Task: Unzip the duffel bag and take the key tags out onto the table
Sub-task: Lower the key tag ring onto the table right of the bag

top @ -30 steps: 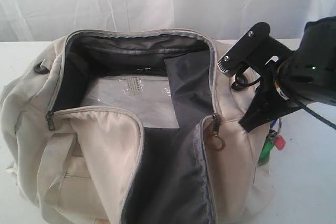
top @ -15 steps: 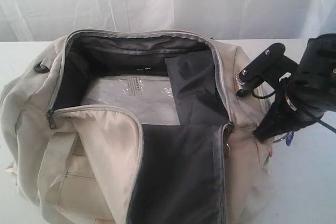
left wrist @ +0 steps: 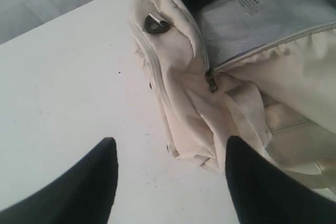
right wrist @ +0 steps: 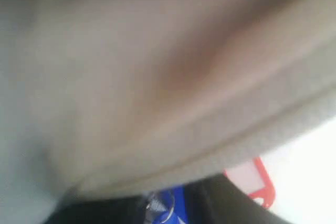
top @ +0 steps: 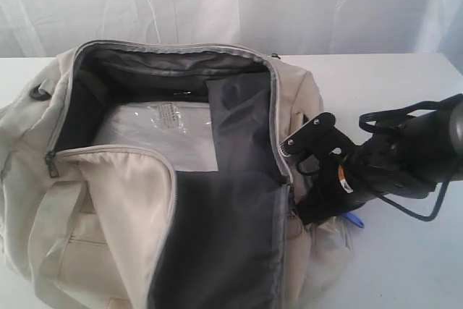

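Lowering right end effector (top: 318, 208) beside left-shifted duffel bag (top: 123, 208)

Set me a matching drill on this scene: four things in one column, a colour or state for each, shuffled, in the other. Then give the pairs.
Column one
1. duffel bag
2. left gripper
3. key tags
4. table

Column two
A. white and flat, lying under everything else
B. jaws apart, holding nothing
C. unzipped, with its top flap folded forward
D. small blue and red pieces, partly hidden

Pairs: 1-C, 2-B, 3-D, 4-A
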`<state>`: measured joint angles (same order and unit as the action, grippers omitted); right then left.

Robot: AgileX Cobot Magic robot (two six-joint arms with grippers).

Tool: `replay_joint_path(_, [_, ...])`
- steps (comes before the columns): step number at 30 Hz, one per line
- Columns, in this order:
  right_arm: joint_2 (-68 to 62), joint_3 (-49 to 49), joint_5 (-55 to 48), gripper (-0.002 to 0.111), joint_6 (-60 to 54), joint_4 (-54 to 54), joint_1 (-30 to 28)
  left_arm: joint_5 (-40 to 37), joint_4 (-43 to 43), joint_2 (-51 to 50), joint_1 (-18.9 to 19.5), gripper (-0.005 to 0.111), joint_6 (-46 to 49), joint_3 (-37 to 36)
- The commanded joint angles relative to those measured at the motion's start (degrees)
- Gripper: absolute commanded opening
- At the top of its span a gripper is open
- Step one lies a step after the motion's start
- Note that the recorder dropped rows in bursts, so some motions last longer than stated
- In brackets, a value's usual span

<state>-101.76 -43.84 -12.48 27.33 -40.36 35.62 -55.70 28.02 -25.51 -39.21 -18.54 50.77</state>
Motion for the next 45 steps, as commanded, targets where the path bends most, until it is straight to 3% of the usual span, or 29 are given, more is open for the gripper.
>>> replay_joint_path(1, [-4.6, -2.9, 10.2, 0.000, -0.1, 1.8, 4.8, -1.1, -0.3, 0.4, 0.2, 0.063, 0.4, -0.1])
replay_joint_path(5, [-4.9, -6.0, 5.8, 0.000, 0.1, 2.2, 7.8, -1.3, -0.3, 0.4, 0.2, 0.063, 0.4, -0.1])
replay_joint_path(10, [0.7, -6.0, -11.2, 0.000, 1.1, -4.0, 7.7, -2.1, -0.3, 0.4, 0.2, 0.063, 0.4, -0.1])
replay_joint_path(20, [11.2, -6.0, -15.2, 0.000, 1.2, -4.6, 2.7, -2.2, -1.0, 0.4, 0.2, 0.063, 0.4, -0.1])
replay_joint_path(45, [8.2, -4.1, -19.4, 0.000, -1.5, -3.9, -3.3, -2.7, -2.1, 0.4, 0.2, 0.063, 0.4, -0.1])
